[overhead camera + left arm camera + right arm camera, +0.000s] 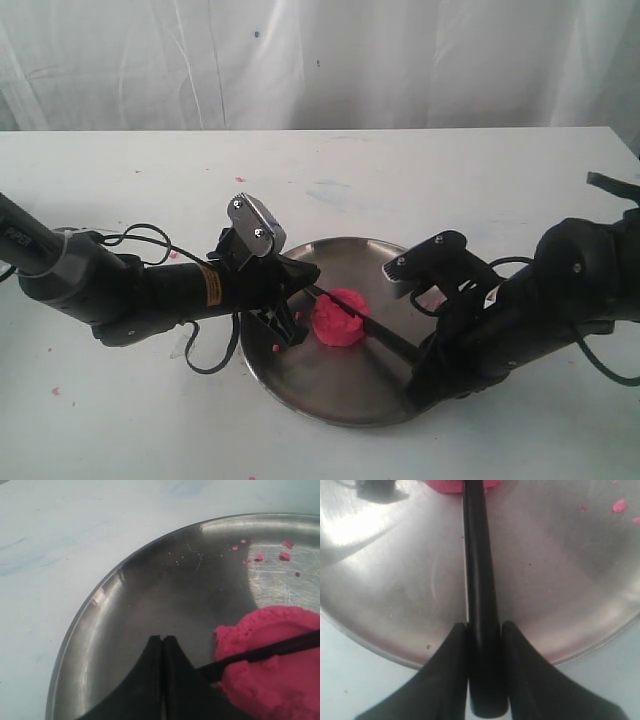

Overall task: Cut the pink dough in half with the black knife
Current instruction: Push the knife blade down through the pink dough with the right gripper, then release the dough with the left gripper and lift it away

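A white table (470, 170) carries 1 round steel plate (330, 390), with a pale curtain (400, 60) hanging behind it. Small pink crumbs (284, 556) lie scattered on the plate floor beyond the dough, and a few more dot the table. Loose black cable (150, 235) loops beside the left arm.

2 grippers reach into the plate from opposite sides. The left gripper (163, 639) has its 2 fingers pressed together with nothing between them. It sits low over the plate just beside the dough, and the knife's tip ends against the side of 1 finger. Whether they touch I cannot tell. The right gripper (484, 625) is at the plate's near rim, its fingers clamped on the handle of the 1 black knife (385, 335).

The 1 lump of pink dough (340, 317) lies near the plate's middle. It is bright pink, rounded and lumpy, with a rough edge. The slim blade lies straight across its top, sunk into a shallow groove. I cannot tell whether the blade goes right through.
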Controlling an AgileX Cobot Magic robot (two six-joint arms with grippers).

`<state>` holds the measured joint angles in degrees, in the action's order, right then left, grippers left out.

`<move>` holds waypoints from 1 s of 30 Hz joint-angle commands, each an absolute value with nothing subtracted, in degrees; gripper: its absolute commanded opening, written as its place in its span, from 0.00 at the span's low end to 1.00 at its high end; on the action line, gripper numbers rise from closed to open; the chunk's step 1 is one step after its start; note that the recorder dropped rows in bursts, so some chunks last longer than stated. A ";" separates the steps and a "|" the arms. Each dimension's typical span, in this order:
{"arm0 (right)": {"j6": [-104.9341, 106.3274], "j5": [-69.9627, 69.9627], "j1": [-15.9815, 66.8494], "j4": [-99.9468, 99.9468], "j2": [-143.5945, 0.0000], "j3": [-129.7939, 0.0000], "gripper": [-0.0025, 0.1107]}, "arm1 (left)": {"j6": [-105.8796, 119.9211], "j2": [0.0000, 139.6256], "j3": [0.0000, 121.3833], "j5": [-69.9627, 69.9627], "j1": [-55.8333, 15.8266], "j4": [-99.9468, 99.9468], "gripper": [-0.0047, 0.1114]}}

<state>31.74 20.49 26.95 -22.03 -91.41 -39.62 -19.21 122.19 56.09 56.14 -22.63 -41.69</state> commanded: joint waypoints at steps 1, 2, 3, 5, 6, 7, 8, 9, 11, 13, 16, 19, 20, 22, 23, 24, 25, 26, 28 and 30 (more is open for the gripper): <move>31.17 16.56 26.90 -22.65 -92.82 -39.92 0.02 | -19.27 122.96 55.42 52.90 -22.73 -43.90 0.04; 31.17 16.56 26.90 -22.65 -93.13 -39.92 0.02 | -19.27 122.96 55.42 52.90 -22.73 -43.90 0.04; 31.17 16.45 26.90 -22.65 -93.41 -39.92 0.02 | -19.27 122.96 55.42 52.90 -22.73 -43.90 0.04; 31.17 16.32 26.90 -22.65 -93.54 -39.92 0.02 | -19.27 122.96 55.42 52.90 -22.73 -43.90 0.04; 31.17 16.32 26.90 -22.65 -93.54 -39.92 0.02 | -19.27 122.96 55.42 52.90 -22.73 -43.90 0.04; 31.17 16.32 26.90 -22.65 -93.54 -39.92 0.02 | -19.27 122.96 55.42 52.90 -22.73 -43.90 0.04; 31.17 16.32 26.90 -22.65 -93.54 -39.92 0.02 | -19.27 122.96 55.42 52.90 -22.73 -43.90 0.04; 31.17 16.32 26.90 -22.65 -93.54 -39.92 0.02 | -19.27 122.96 55.42 52.90 -22.73 -43.90 0.04; 31.17 16.32 26.90 -22.65 -93.54 -39.92 0.02 | -19.27 122.96 55.42 52.90 -22.73 -43.90 0.04; 31.17 16.32 26.90 -22.65 -93.54 -39.92 0.02 | -19.27 122.96 55.42 52.90 -22.73 -43.90 0.04; 31.17 15.59 26.90 -22.65 -93.82 -39.92 0.02 | -19.27 122.96 55.42 52.90 -22.73 -43.90 0.04; 31.17 14.48 26.90 -22.65 -94.82 -39.92 0.02 | -19.27 122.96 55.42 52.90 -22.73 -43.90 0.04; 31.17 14.48 26.90 -22.65 -94.92 -39.92 0.02 | -19.27 122.96 55.42 52.90 -22.73 -43.90 0.04; 31.17 14.48 26.90 -22.65 -94.92 -39.92 0.02 | -19.27 122.96 55.42 52.90 -22.73 -43.90 0.04; 31.17 14.48 26.90 -22.65 -94.92 -39.92 0.02 | -19.27 122.96 55.42 52.90 -22.73 -43.90 0.04; 31.17 14.48 26.90 -22.65 -94.92 -39.92 0.02 | -19.27 122.96 55.42 52.90 -22.73 -43.90 0.04; 31.17 14.48 26.90 -22.65 -94.92 -39.92 0.02 | -19.27 122.96 55.42 52.90 -22.73 -43.90 0.04; 31.17 14.48 26.90 -22.65 -94.92 -39.92 0.02 | -19.27 122.96 55.42 52.80 -22.73 -43.92 0.04; 31.17 14.48 26.90 -22.65 -94.92 -39.92 0.02 | -19.27 122.96 55.42 52.67 -22.73 -43.92 0.04; 31.17 14.48 26.90 -22.65 -95.13 -39.92 0.02 | -19.27 122.96 55.42 52.67 -22.73 -43.92 0.04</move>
